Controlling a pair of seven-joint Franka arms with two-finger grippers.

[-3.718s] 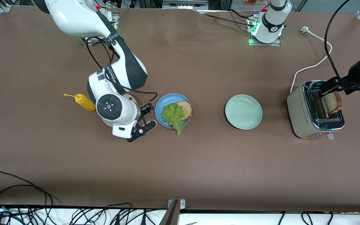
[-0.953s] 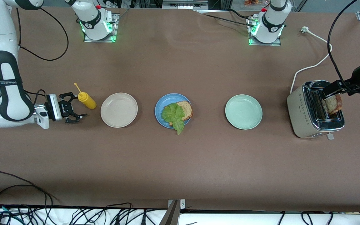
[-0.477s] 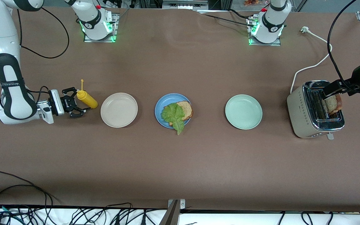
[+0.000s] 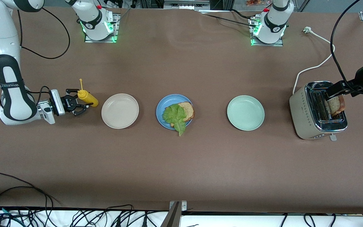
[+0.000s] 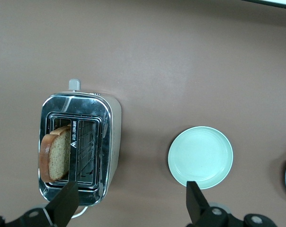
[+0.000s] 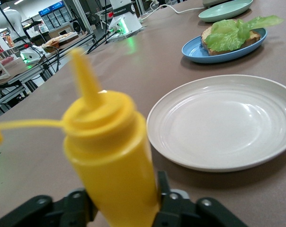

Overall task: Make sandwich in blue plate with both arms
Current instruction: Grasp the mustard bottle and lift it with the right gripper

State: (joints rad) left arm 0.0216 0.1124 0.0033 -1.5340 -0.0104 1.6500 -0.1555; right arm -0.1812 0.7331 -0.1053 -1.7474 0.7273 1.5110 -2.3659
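The yellow sauce bottle (image 4: 87, 98) at mid-left is clasped by the right gripper (image 4: 80, 106) — likely for dressing the lettuce-topped bread (image 4: 187, 110) on the central blue plate (image 4: 163, 108) — while the left gripper (image 5: 131, 201) is held wide open, empty, over the toaster (image 4: 306, 118).

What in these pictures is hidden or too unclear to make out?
- Front view: most of the bread slice on the blue plate, covered by the lettuce.
- Right wrist view: the yellow bottle's base, cut off by the edge; whether the right gripper presses it yet.
- Left wrist view: the left gripper's body, cut off by the edge.
- Front view: the toaster's buttons, too small.
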